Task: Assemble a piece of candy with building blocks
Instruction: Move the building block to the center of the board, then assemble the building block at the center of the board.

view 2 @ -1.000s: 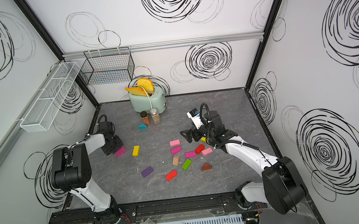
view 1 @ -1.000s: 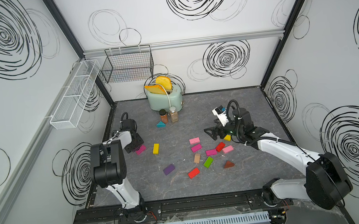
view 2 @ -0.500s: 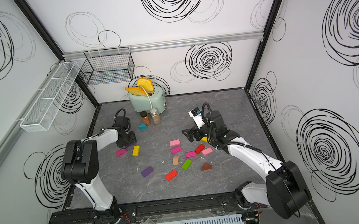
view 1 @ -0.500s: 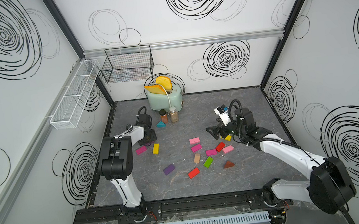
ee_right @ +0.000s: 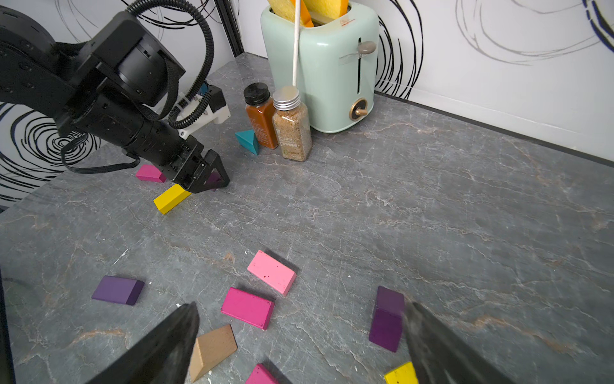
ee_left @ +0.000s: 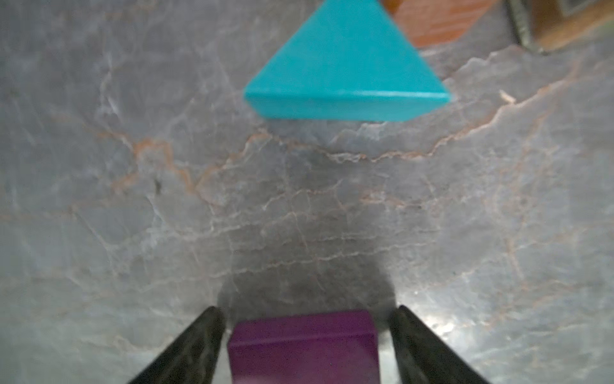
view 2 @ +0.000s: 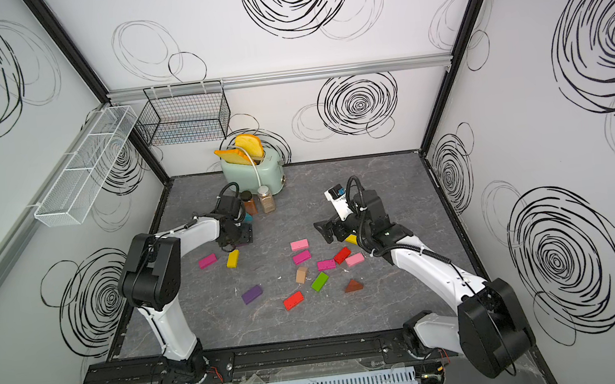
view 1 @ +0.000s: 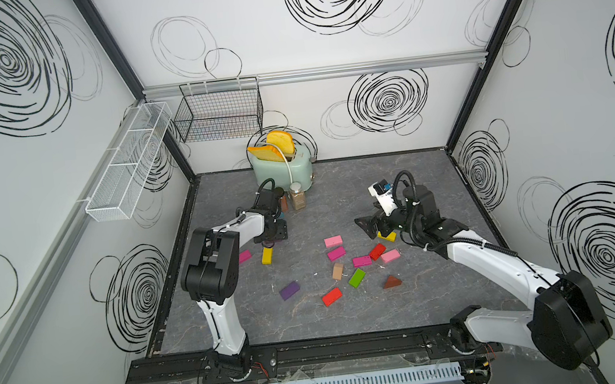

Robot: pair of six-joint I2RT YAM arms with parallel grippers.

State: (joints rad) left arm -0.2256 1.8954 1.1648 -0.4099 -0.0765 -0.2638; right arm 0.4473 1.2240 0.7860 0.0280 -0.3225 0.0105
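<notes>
The building blocks lie scattered on the grey marbled floor. My left gripper (view 1: pixel 273 235) (ee_left: pixel 305 312) is low near the jars, open, with a purple block (ee_left: pixel 302 345) resting between its fingers and a gap on each side. A teal triangle (ee_left: pixel 345 66) (ee_right: pixel 247 141) lies just ahead of it. A yellow brick (view 1: pixel 266 255) and a magenta brick (view 1: pixel 244 256) sit beside that gripper. My right gripper (view 1: pixel 366 225) (ee_right: pixel 300 307) hovers open over a pink brick (ee_right: pixel 271 272), a magenta brick (ee_right: pixel 247 307), a tan triangle (ee_right: pixel 212 349) and a dark purple block (ee_right: pixel 385 319).
A mint toaster (view 1: pixel 282 168) with toast stands at the back, two spice jars (ee_right: pixel 282 123) in front of it. Red (view 1: pixel 331 296), green (view 1: pixel 356 277) and purple (view 1: pixel 289 290) bricks and a brown triangle (view 1: pixel 391 282) lie nearer the front. Wire baskets (view 1: pixel 219 110) hang on the walls.
My left arm has swung from the left edge toward the jars with the purple block, and its jaws have opened off the block. The right arm has barely moved.
</notes>
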